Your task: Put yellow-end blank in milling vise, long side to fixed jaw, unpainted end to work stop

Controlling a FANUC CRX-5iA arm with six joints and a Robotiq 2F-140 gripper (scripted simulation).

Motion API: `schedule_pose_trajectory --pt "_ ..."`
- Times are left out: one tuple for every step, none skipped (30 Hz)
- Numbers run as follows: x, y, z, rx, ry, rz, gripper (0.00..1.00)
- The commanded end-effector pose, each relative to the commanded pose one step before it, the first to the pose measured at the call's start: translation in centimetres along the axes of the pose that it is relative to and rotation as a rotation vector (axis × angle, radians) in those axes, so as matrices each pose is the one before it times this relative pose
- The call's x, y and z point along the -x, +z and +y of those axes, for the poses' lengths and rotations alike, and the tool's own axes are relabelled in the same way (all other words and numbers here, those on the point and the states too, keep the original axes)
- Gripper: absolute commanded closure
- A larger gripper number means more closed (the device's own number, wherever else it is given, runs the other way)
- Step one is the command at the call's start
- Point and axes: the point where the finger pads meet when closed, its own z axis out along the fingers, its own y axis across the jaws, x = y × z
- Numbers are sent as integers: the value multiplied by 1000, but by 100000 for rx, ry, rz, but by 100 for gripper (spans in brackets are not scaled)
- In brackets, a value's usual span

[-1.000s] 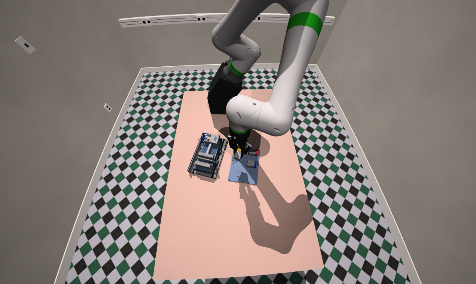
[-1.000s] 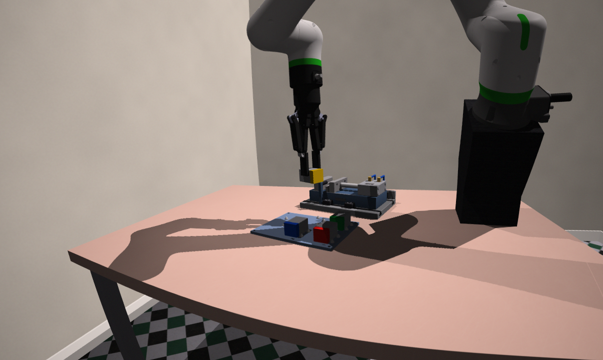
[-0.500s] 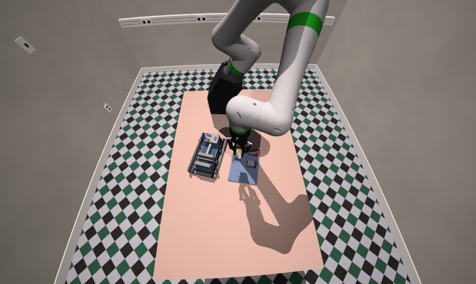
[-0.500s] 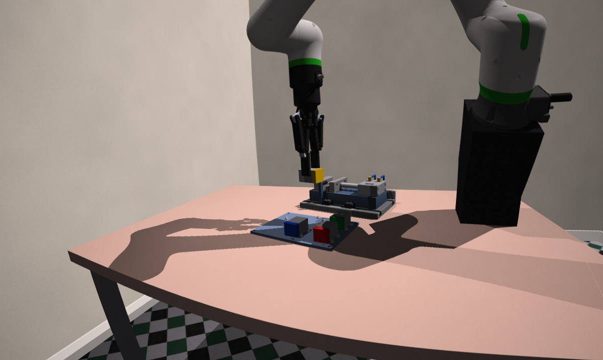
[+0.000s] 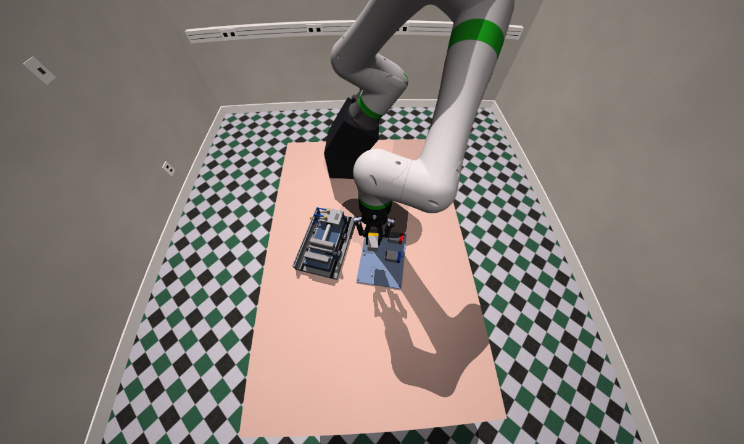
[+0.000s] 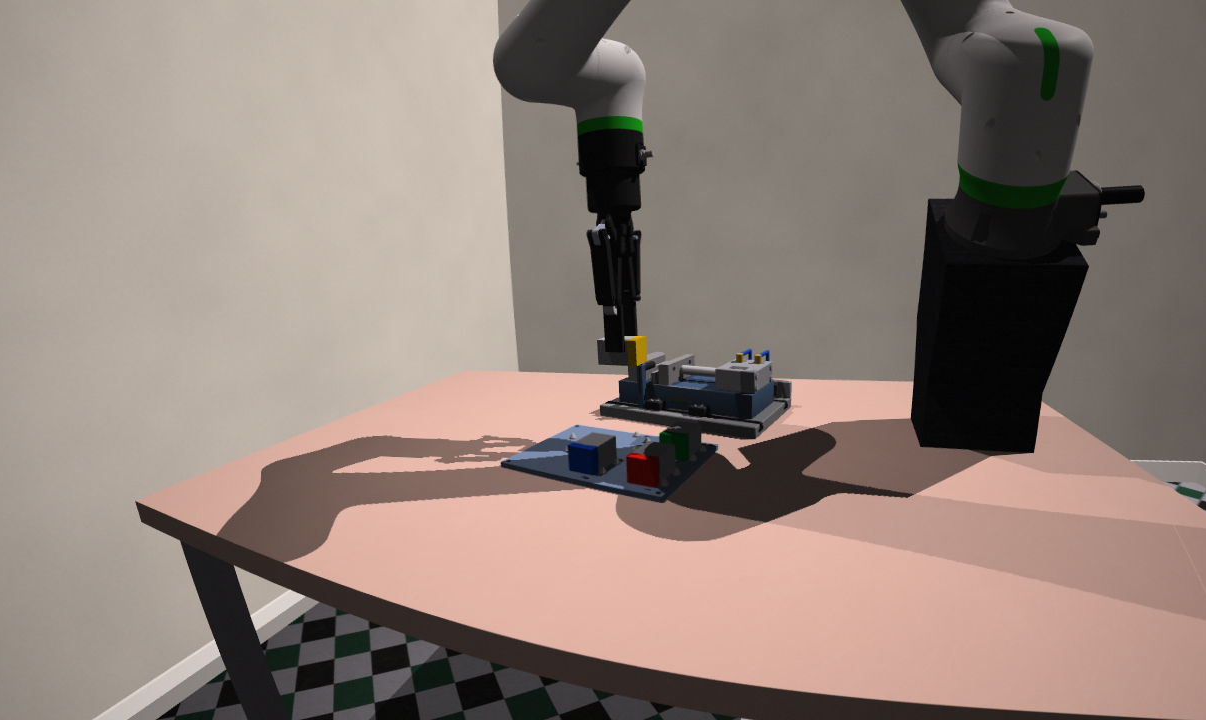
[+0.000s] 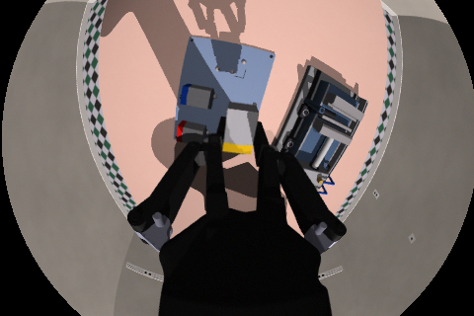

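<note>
One pink table [image 6: 768, 573], one milling vise [image 6: 696, 394] on it, and just beside that one blue plate [image 6: 544, 465] carrying three blanks: blue-ended [image 6: 589, 454], red-ended [image 6: 643, 468], green-ended [image 6: 676, 442]. The single gripper [image 6: 619, 344] is clamped on the yellow-ended blank [image 6: 625, 351], hanging in the air above the plate's vise-side edge, clear of both.

A salmon-pink table top [image 5: 335, 353] on dark angled legs [image 6: 231, 626] is set over a floor [image 5: 556, 353] tiled in black, white and green diamonds. The room is enclosed by plain grey-beige walls [image 6: 231, 179] edged with a pale skirting [image 5: 142, 287]. Small plates, possibly sockets [image 5: 168, 168], are fixed to one wall. Long shadows [image 5: 435, 342] are cast across the table.
</note>
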Motion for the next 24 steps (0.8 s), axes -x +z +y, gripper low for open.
schedule_pose_trajectory --pt "-69 -86 16 32 -1571 166 90" --pt "0 0 0 -15 -1533 6 90" --pt "0 0 0 -15 -1533 6 90" --pt "0 0 0 -15 -1533 6 90" --pt "0 0 0 -15 -1533 6 90" --pt "0 0 0 -15 -1533 6 90" --pt "0 0 0 -15 -1533 6 90" --pt "0 0 0 -15 -1533 6 90" --pt "0 0 0 -15 -1533 6 90" --pt "0 0 0 -15 -1533 6 90" --pt "0 0 0 -15 -1533 6 90" --pt "0 0 0 -15 -1533 6 90" --pt "0 0 0 -15 -1533 6 90" --pt "0 0 0 -15 -1533 6 90" --pt "0 0 0 -15 -1533 6 90" --pt "0 0 0 0 0 0 90" --pt "0 0 0 0 0 0 90" --pt "-8 -5 -1 142 184 -47 90" --pt "1 0 0 -20 -1048 8 90" --pt "1 0 0 -20 -1048 8 90" --pt "1 0 0 -20 -1048 8 90" --pt "1 0 0 -20 -1048 8 90" --pt "1 0 0 -20 -1048 8 90" --pt "1 0 0 -20 -1048 8 90"
